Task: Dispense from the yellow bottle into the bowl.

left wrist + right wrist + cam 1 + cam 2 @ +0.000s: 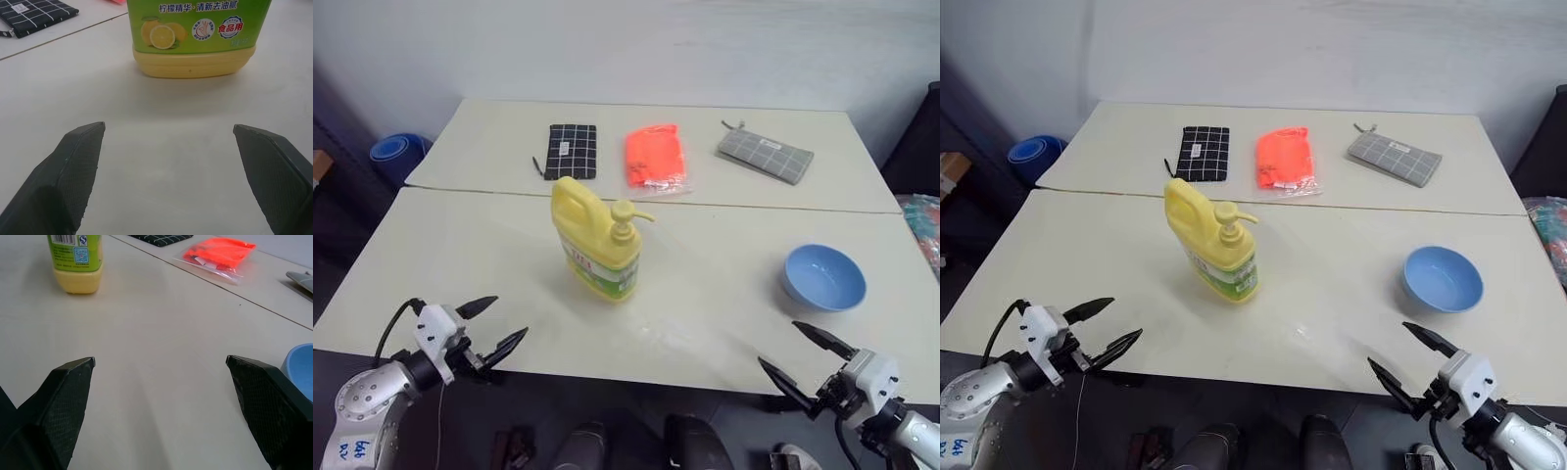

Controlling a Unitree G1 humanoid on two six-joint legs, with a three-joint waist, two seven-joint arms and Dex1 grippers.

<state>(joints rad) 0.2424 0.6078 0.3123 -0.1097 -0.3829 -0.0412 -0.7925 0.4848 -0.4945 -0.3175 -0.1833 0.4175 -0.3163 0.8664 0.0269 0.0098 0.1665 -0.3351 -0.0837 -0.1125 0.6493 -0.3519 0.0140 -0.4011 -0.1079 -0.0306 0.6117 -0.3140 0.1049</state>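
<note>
Pressing the yellow bottle [597, 243] pump now spills on table: light blue bowl [823, 278] far off at three o'clock. Left gripper [495, 323], right gripper [805, 354] both spread apart, empty.

Glossy plastic yellow bottle [595, 243]; smooth bowl [824, 278]; matt table [705, 294].

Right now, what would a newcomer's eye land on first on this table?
The tall yellow bottle with its pump nozzle, standing upright mid-table, grabs attention first. Next comes the bright orange packet on the far side, between a black checked pouch and a grey checked pouch. The light blue bowl sits alone toward the right, near the open right end effector.
</note>
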